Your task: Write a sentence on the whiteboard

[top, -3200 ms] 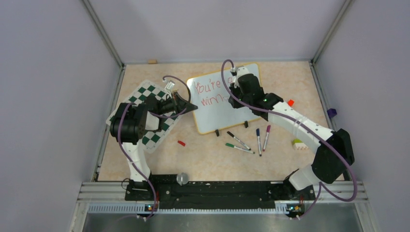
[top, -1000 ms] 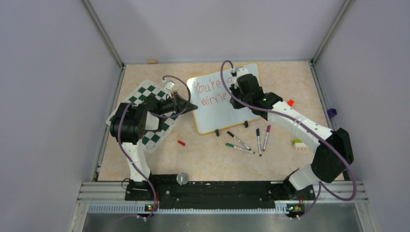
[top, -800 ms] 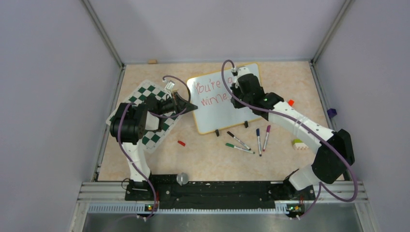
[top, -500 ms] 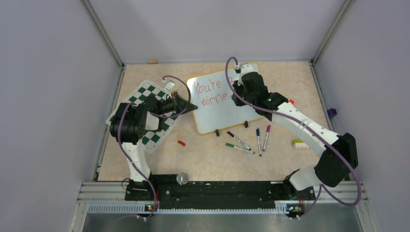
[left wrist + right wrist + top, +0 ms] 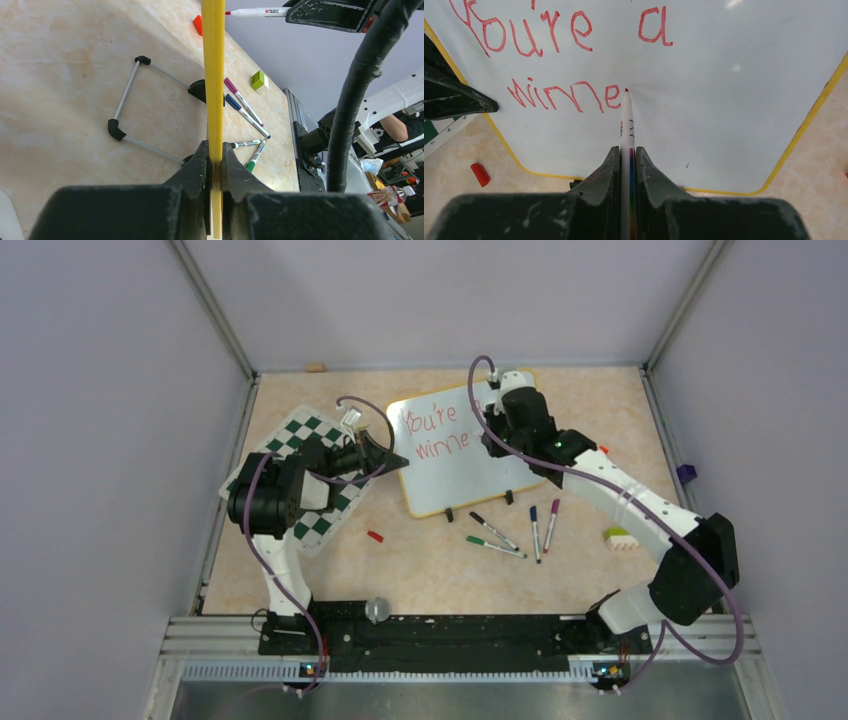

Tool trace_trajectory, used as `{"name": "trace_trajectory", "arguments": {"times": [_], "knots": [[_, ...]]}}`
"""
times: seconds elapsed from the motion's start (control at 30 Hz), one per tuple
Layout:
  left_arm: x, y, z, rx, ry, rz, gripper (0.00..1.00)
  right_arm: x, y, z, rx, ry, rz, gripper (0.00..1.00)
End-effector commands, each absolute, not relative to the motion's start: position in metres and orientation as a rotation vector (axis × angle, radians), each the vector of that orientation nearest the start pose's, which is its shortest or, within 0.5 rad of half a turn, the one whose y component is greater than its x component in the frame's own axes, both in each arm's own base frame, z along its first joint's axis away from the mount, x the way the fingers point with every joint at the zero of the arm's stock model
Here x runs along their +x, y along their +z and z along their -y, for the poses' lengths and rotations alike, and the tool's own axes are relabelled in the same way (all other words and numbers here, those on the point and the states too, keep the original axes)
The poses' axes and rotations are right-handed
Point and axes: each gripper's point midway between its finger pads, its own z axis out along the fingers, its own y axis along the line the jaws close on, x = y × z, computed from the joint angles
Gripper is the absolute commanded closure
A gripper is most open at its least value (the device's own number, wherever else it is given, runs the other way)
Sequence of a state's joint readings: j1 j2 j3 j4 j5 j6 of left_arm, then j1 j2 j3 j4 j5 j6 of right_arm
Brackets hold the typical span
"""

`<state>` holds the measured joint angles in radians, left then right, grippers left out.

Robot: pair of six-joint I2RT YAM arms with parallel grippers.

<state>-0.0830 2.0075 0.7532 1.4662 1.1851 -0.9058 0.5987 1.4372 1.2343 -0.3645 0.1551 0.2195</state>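
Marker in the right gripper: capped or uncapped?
Uncapped. The marker held in the right gripper shows a bare red tip by the last red letter on the whiteboard.

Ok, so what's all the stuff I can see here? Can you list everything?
whiteboard: one, white with a yellow frame, far middle, red writing on it
red marker: one, held in the right gripper, tip by the last red letter
loose markers: four, black, green, blue and purple, lying just nearer than the whiteboard
chess mat: one, green and white, left of the whiteboard
red cap: one, lying near the chess mat
block: one, yellow-green and white, right side
left gripper: one, black, shut on the whiteboard's yellow edge
right gripper: one, black, shut on the red marker
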Motion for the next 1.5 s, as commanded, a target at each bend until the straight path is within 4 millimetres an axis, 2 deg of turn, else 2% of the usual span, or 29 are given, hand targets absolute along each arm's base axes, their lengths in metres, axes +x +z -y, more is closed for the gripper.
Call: {"name": "trace_trajectory", "arguments": {"times": [0.0, 0.13, 0.43, 0.77, 1.47], "knots": [[0.369, 0.158, 0.202, 0.567, -1.461, -1.530, 1.00, 0.373, 0.237, -0.231, -0.312, 0.346, -2.066, 1.00], [0.369, 0.159, 0.202, 0.568, -1.460, -1.528, 1.00, 0.374, 0.233, -0.234, -0.320, 0.351, -2.076, 1.00], [0.369, 0.159, 0.202, 0.569, -1.459, -1.527, 1.00, 0.378, 0.227, -0.224, -0.294, 0.277, -2.100, 1.00], [0.369, 0.158, 0.202, 0.567, -1.459, -1.529, 1.00, 0.386, 0.237, -0.216, -0.278, 0.228, -2.077, 1.00], [0.370, 0.158, 0.202, 0.565, -1.460, -1.531, 1.00, 0.358, 0.201, -0.209, -0.264, 0.265, -2.174, 1.00]]}}
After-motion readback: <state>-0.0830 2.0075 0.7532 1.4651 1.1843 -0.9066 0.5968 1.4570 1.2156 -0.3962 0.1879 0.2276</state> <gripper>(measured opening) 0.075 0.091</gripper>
